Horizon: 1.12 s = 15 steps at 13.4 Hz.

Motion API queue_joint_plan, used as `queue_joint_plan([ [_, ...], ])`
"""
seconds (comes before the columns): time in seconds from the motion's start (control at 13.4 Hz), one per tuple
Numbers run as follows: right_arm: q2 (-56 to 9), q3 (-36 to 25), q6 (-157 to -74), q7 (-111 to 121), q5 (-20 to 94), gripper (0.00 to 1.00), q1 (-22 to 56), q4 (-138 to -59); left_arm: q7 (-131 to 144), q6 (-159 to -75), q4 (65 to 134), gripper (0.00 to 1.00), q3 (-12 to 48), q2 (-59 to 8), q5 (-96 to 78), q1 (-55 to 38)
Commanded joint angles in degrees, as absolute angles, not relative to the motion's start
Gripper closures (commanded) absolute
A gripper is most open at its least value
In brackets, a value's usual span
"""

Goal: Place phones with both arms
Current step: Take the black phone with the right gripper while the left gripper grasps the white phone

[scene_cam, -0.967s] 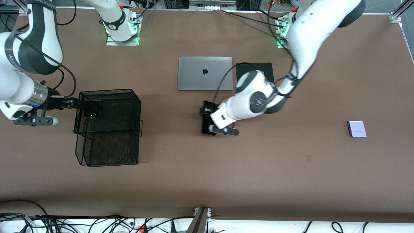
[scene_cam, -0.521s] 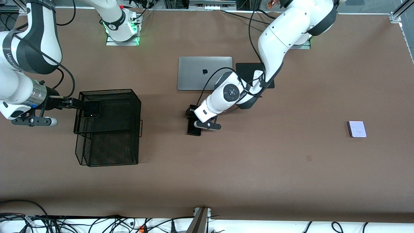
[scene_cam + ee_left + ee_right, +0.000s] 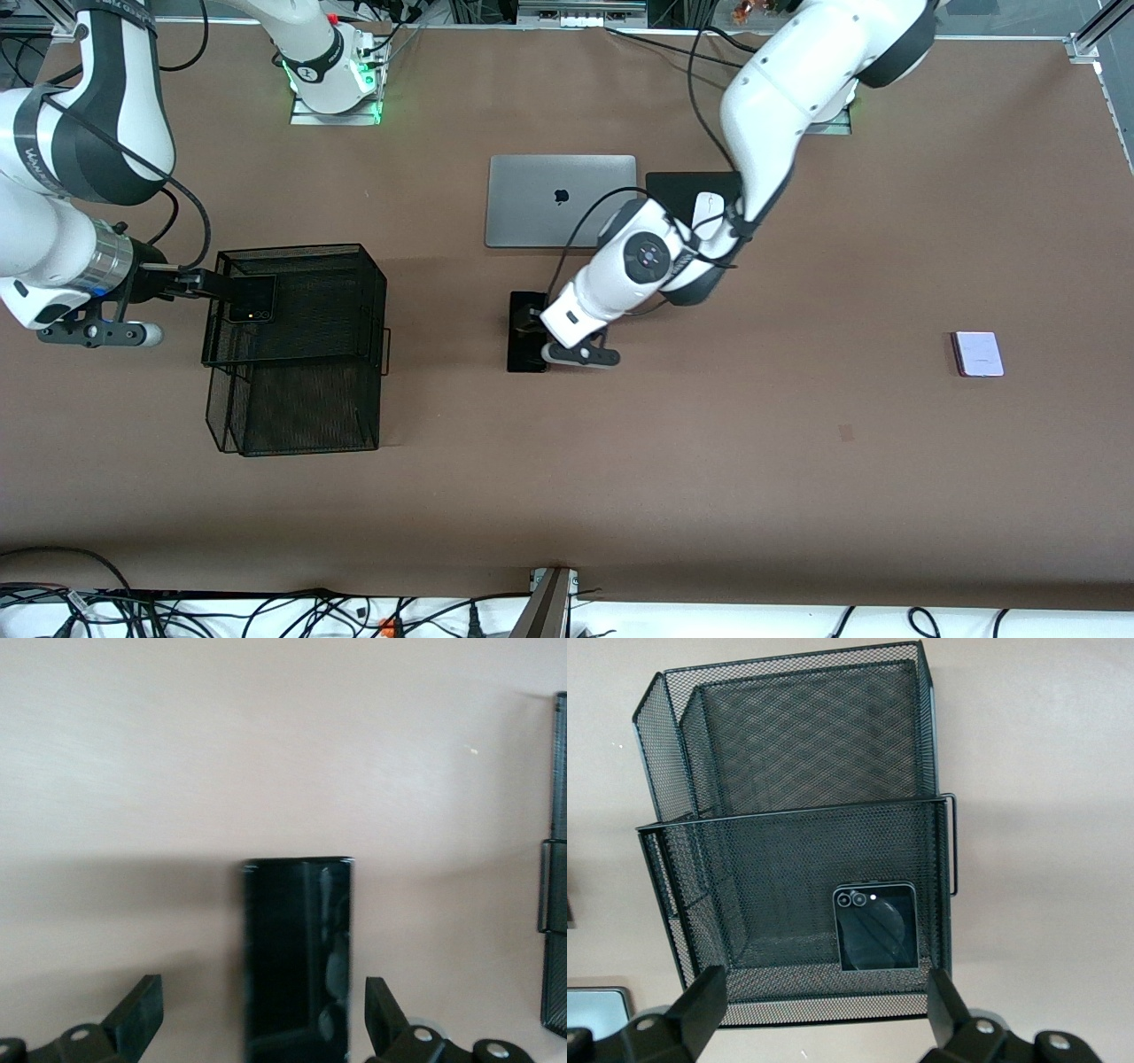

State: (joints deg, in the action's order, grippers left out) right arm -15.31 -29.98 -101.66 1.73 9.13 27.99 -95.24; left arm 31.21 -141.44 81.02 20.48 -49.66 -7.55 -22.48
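The long slim black phone (image 3: 521, 354) lies flat on the table, nearer the front camera than the laptop. My left gripper (image 3: 532, 321) stands open over it, a finger on each side and clear of its edges; in the left wrist view the phone (image 3: 297, 957) runs between the fingers of the gripper (image 3: 263, 1001). The black flip phone (image 3: 252, 299) with two lenses lies in the upper tier of the black mesh basket (image 3: 301, 250). My right gripper (image 3: 199, 283) hangs open at the basket's rim toward the right arm's end, with the flip phone (image 3: 875, 927) ahead of the gripper (image 3: 824, 992). The lilac flip phone (image 3: 978, 354) lies toward the left arm's end.
A shut silver laptop (image 3: 562, 200) lies near the bases. Beside it is a black pad (image 3: 682, 186) with a white mouse (image 3: 706, 213), partly under the left arm. The basket's lower tier (image 3: 301, 408) juts toward the front camera.
The left gripper carried the slim phone toward the right arm's end, set it on the table and opened. The right arm has stayed where it was.
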Motion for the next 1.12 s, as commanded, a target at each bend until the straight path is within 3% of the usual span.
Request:
queue_joint_plan([
  [0.0, -16.5, -29.7, -102.3, -2.7, 8.4, 0.00, 30.8, -94.2, 31.6, -129.0, 82.6, 0.00, 20.0, -42.8, -6.5, -18.0],
  [0.22, -19.2, -29.6, -104.9, -13.0, 8.8, 0.00, 38.2, -93.6, 31.5, -113.7, 82.2, 0.00, 20.0, -37.1, 0.7, -13.0],
  [0.45, -26.2, -28.7, -106.2, -22.3, 10.2, 0.00, 46.1, -88.8, 31.5, -104.1, 81.9, 0.00, 20.0, -34.5, 4.2, -5.1],
  [0.82, -35.8, -22.3, -116.8, -37.2, 13.4, 0.00, 52.2, -84.6, 25.5, -92.1, 82.3, 0.00, 19.9, -33.7, 16.7, 5.4],
  [1.04, -40.7, -18.7, -124.8, -39.7, 13.4, 0.00, 53.1, -84.5, 16.7, -92.9, 83.5, 0.00, 19.6, -35.9, 19.9, 15.5],
])
